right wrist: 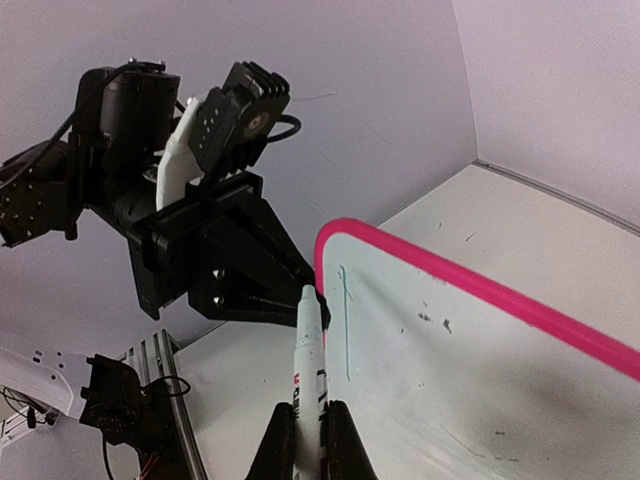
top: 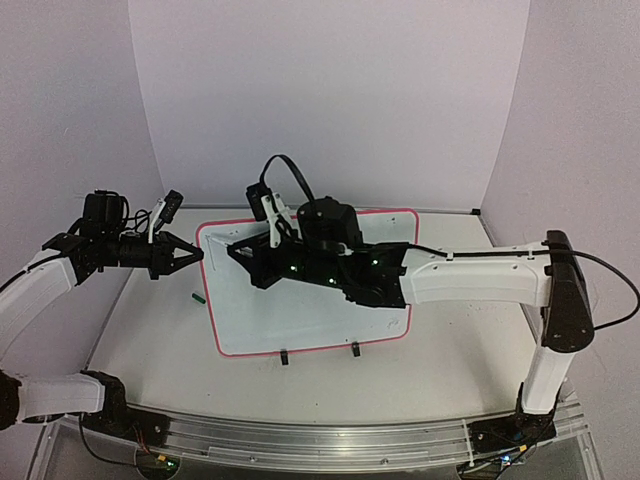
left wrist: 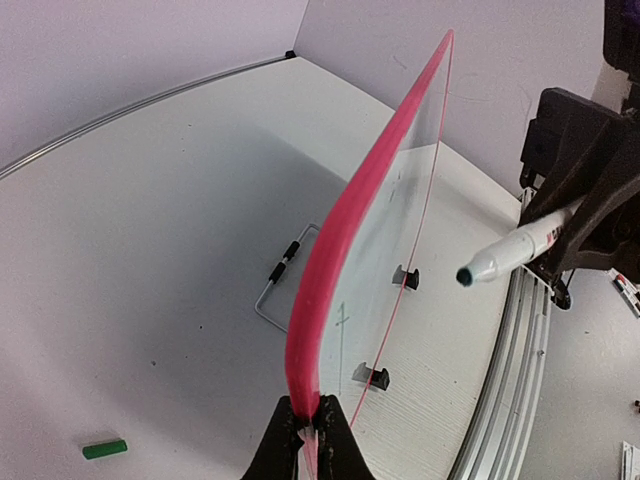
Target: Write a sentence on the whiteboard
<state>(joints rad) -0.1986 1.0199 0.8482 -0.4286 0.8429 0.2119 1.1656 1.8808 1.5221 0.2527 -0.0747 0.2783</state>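
1. L fingers (left wrist: 283, 452): clamped shut on the pink frame of the whiteboard (top: 330, 310), at one short edge. Board runs straight out ahead of them. It doesn't lie flat.
2. R fingers (right wrist: 275, 452): closed narrow on a white marker (right wrist: 308, 345). Barrel sticks out fwd betw. them, dark tip bare.
3. Marker tip: ahead of R fingers, over the board corner, just beside the L fingers' tips. Can't tell if it touches the surface.
4. Sentence: only one thin green stroke (right wrist: 345, 320) shows, just beside the marker tip and near the frame edge the L fingers hold. No readable letters.
5. Grey smudges (right wrist: 432, 320): further along the board, past the stroke, away from both fingers.
6. Two black clips (top: 355, 349): on one long edge, off to the side of the L fingers.
7. Small green cap (left wrist: 104, 449): on the table (top: 150, 340), off the board, near the L fingers on the side opposite the marker.
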